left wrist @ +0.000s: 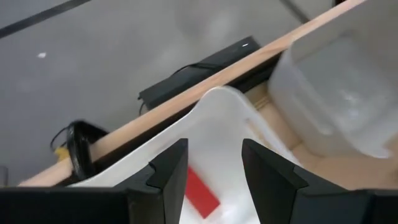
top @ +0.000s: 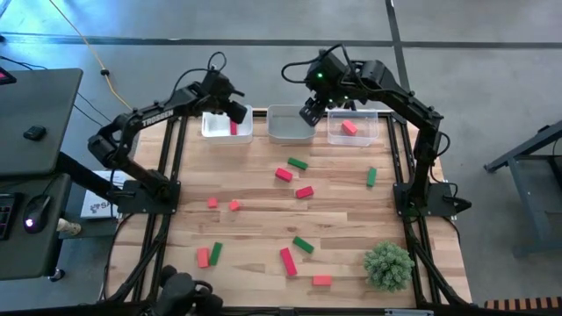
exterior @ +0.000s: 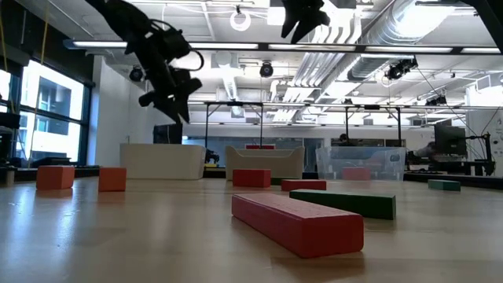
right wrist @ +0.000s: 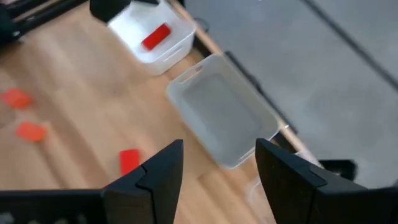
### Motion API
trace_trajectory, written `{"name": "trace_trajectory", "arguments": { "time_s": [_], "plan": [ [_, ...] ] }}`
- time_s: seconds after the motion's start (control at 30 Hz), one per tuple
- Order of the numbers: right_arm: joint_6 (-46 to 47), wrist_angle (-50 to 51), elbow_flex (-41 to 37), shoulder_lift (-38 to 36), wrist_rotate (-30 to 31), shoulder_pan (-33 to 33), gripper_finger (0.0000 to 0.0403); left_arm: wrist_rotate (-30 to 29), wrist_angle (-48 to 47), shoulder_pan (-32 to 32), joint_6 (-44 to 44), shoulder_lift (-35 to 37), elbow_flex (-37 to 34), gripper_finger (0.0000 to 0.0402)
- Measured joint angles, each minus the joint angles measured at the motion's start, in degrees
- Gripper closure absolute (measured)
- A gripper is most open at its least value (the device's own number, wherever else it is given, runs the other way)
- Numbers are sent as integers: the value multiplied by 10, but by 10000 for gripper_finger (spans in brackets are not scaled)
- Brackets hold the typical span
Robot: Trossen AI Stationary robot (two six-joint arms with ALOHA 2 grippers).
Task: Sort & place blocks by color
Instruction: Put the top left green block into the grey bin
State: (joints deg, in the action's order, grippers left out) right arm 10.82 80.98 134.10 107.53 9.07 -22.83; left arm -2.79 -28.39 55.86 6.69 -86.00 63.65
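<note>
1. A crimson block (top: 234, 128) lies inside the left bin (top: 213, 132), and a coral block (top: 349, 127) lies inside the right bin (top: 373, 134). The middle bin (top: 285, 132) between them holds no block that can be seen. All three bins stand in a row along the far edge of the tabletop (top: 263, 224).
2. The rest of the blocks lie loose on the tabletop, nearer the camera side than the middle bin. Just in front of that bin are a green bar (top: 298, 163), a red block (top: 283, 174) and a red bar (top: 305, 192), with another green bar (top: 371, 177) off toward the right bin's side.
3. Farther from the middle bin lie two small coral cubes (top: 223, 204), a coral and green pair (top: 209, 255), a green bar (top: 303, 245), a long red bar (top: 288, 261) and a coral block (top: 322, 281).
4. The left end effector (left wrist: 214, 162) hangs over the left bin, its fingers spread with nothing between them; the crimson block shows below the gap.
5. The right end effector (right wrist: 217, 158) hangs above the middle bin, just toward its right-bin side, fingers likewise spread and holding nothing.
6. A bushy green plant (top: 388, 266) stands at the near right corner of the tabletop, well apart from the middle bin.
</note>
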Motion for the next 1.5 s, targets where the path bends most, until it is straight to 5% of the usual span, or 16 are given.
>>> {"name": "trace_trajectory", "arguments": {
  "time_s": [0.37,0.83,1.5],
  "plan": [
    [75,85,0,0,-35,5,212,111,-45,-1,-14,69,9,259],
    [69,90,0,18,-35,58,211,113,-88,-56,-29,144,9,259],
    [52,90,0,107,-48,82,175,112,-120,-98,-39,152,9,259]
  ]
}}
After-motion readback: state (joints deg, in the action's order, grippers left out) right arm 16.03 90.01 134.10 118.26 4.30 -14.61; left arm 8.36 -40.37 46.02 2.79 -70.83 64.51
